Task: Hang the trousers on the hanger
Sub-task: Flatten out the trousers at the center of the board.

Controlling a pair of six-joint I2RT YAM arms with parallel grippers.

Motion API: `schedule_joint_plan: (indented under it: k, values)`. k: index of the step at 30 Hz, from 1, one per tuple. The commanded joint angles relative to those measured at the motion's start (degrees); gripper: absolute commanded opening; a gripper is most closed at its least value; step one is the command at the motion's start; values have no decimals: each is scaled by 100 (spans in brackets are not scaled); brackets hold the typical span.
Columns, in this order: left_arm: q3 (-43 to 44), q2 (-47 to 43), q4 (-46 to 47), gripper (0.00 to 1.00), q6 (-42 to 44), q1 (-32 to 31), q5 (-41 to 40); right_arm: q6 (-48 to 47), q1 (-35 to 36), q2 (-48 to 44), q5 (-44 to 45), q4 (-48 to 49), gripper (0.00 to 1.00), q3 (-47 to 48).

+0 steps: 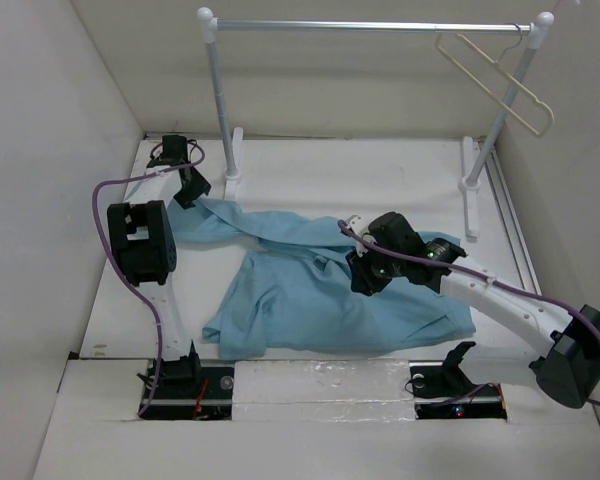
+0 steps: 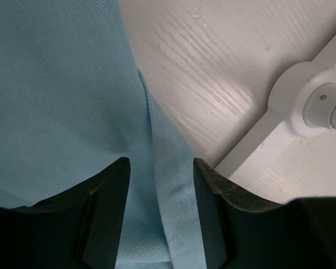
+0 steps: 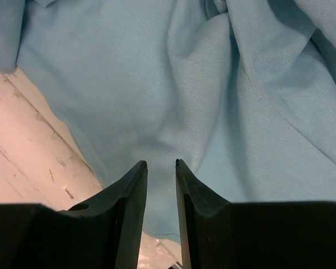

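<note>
The light blue trousers (image 1: pixel 310 300) lie crumpled and spread across the middle of the white table, one leg reaching to the back left. The pale beige hanger (image 1: pixel 492 78) hangs by its hook from the rail at the back right, far from both grippers. My left gripper (image 1: pixel 192 190) is at the end of that leg; in the left wrist view it (image 2: pixel 159 162) is open, with a folded edge of the trousers (image 2: pixel 56 84) lying between the jaws. My right gripper (image 1: pixel 363 278) is over the middle of the trousers (image 3: pixel 157 73); it (image 3: pixel 161 163) is narrowly open, with nothing pinched.
A metal clothes rail (image 1: pixel 370 25) on white posts spans the back of the table. Its left foot (image 1: pixel 232 180) stands just right of my left gripper and shows in the left wrist view (image 2: pixel 308 103). Its right foot (image 1: pixel 470 185) stands behind my right arm. White walls enclose both sides.
</note>
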Motion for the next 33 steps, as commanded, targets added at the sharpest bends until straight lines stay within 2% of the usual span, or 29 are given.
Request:
schedule_joint_plan:
  k: [1,7,8,10,11,14,15,16,20,22,24,27,28,30,31,32,33]
  values:
    - [-36,-12,111,43,-201,43,239,5,-18,-89,-91,373,33,63]
    - [-142,41,630,21,-465,43,704,189,-18,-116,-223,540,33,-113]
    - [-116,94,665,15,-474,43,818,207,34,-99,-241,609,33,-148]
    - [50,164,578,8,-491,43,828,260,87,-72,-232,663,33,-157]
    - [95,199,560,0,-491,43,776,268,87,-46,-145,672,33,-149]
    - [428,113,411,0,-553,43,810,207,87,42,197,855,42,-69]
    - [543,-1,376,0,-579,43,828,198,-87,155,225,969,51,-104]
    - [779,-159,384,0,-605,43,863,198,-176,252,225,1057,54,-122]
    - [1623,-1045,165,0,-536,-167,539,259,-432,858,41,1566,56,-245]
    - [1704,-1345,-2,0,-456,-273,328,330,-492,1148,23,1717,56,-376]
    - [1337,-1925,215,0,-439,-274,327,400,-493,1290,163,1762,56,-438]
    - [64,-2926,549,0,-491,-274,37,409,-493,1430,286,1770,56,-588]
    - [-801,-3216,664,0,-491,-274,-67,409,-493,1448,287,1762,56,-631]
    - [-1772,-4218,1006,0,-570,-326,-269,444,-555,1431,216,1788,56,-789]
    - [-2734,-4578,1078,0,-675,-327,-445,462,-555,1405,190,1823,56,-851]
    - [-3204,-5330,1104,0,-745,-327,-551,471,-555,1335,138,1858,56,-930]
    - [-3609,-5685,1113,0,-816,-327,-708,497,-555,1299,120,1884,56,-1087]
